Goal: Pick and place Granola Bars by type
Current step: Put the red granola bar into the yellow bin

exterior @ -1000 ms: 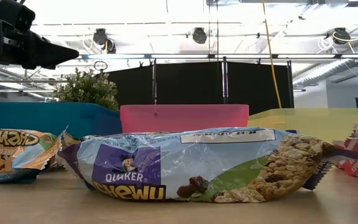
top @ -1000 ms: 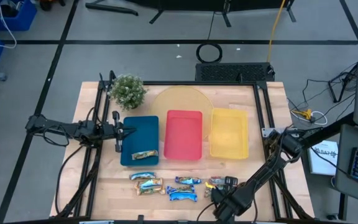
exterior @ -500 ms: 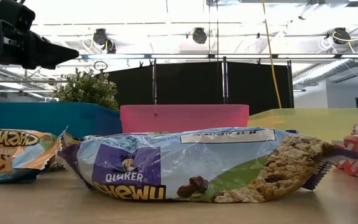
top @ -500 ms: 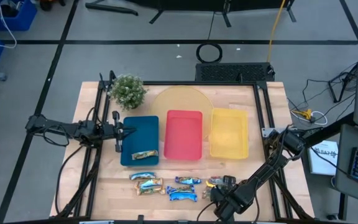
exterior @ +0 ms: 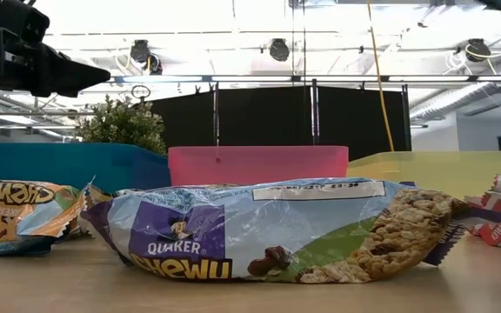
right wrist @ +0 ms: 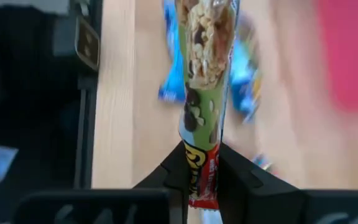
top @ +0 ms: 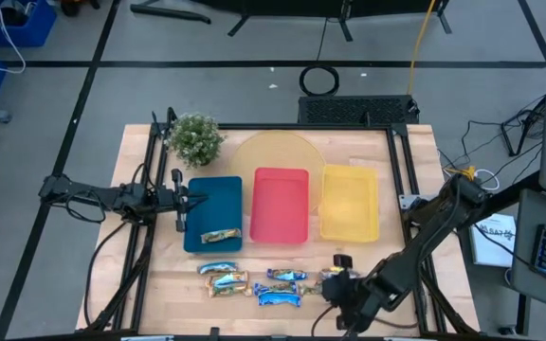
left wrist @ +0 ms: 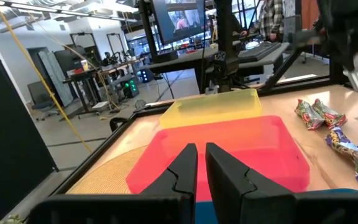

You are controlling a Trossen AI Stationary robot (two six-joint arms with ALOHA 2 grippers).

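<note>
We pick up the right gripper [top: 341, 284] raised over the front of the wooden table [top: 396, 170], just off the front right corner of the red rectangular plastic tray [top: 280, 204], and its two dark fingers [right wrist: 178, 168] are pinched tight on a silvery-teal and red wrapped granola bar [right wrist: 202, 93], the bar standing straight out from between them in the right wrist view. In front of the red tray we see the loose bars in a ragged row: two bright blue wrapped bars [top: 280, 287] dead ahead of it, and a blue bar above a tan-gold wrapped bar [top: 224, 278] off toward the dark blue tray's side. One more tan-gold bar [top: 221, 235] already lies inside the dark blue rectangular tray [top: 213, 213], at its front end, just left of the red tray. The yellow rectangular tray [top: 350, 202] sits on the red tray's right, touching or nearly so. The left gripper [top: 180, 200] hangs at the dark blue tray's outer edge, well apart from the red tray's front row, and through its wrist camera we see its fingers [left wrist: 185, 171] nearly together with only a thin slit between them, holding nothing. Behind the trays, off the dark blue one's back corner, stands a small green potted plant [top: 195, 137].
</note>
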